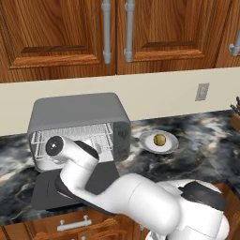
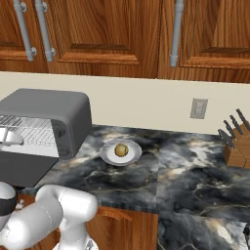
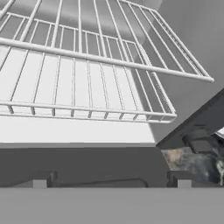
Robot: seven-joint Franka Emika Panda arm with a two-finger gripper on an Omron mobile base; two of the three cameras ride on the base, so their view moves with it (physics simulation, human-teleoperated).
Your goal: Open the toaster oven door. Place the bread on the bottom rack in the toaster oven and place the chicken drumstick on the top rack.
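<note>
My arm reached low toward the toaster oven [image 1: 77,112], claw [image 3: 111,181] spread wide, holding nothing, above the dropped door [image 1: 49,190], facing both racks [image 3: 87,87]. Bread [image 1: 160,139] sat on a plate [image 1: 172,146] on the desk [image 1: 206,140].

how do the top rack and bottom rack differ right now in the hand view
The top rack sits higher and looks larger, its front bar slanting across the view; the bottom rack lies below it, nearer the open toaster oven door. Both are bare silver wire grids.
</note>
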